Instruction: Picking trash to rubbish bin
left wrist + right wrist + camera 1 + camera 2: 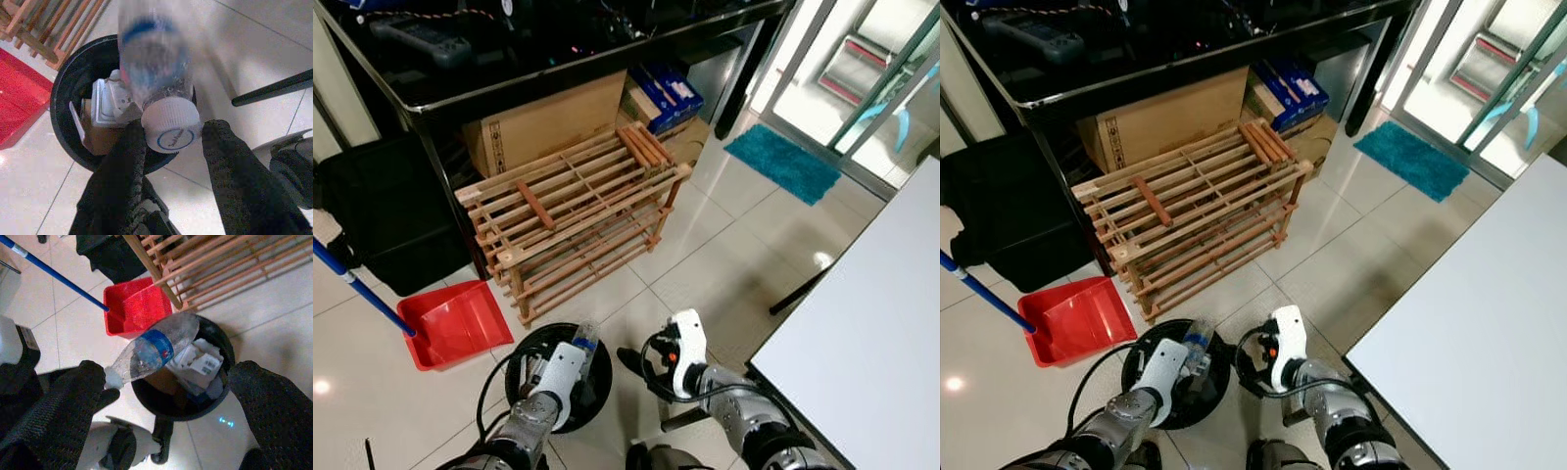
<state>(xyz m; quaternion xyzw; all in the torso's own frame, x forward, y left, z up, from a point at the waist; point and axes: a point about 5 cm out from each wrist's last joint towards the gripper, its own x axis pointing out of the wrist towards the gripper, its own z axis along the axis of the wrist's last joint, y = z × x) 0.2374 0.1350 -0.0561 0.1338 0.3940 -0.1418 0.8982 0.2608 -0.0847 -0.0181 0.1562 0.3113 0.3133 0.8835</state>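
A clear plastic bottle (154, 54) with a blue label and a white cap (171, 128) hangs tilted above the round black bin (599, 392). My left gripper (171, 142) is shut on its cap end, right over the bin's mouth. From the head, the bottle (585, 339) pokes out ahead of the left wrist. Inside the bin (221, 345) lie a cardboard piece and white packaging (198, 364). My right gripper (631, 358) hovers just right of the bin, open, with nothing between its fingers (274, 401).
A red dustpan (455, 323) with a blue handle (357, 289) lies left of the bin. A wooden shoe rack (578, 215) stands behind it under a black desk. The white table (871, 333) and its dark leg (798, 294) are on the right.
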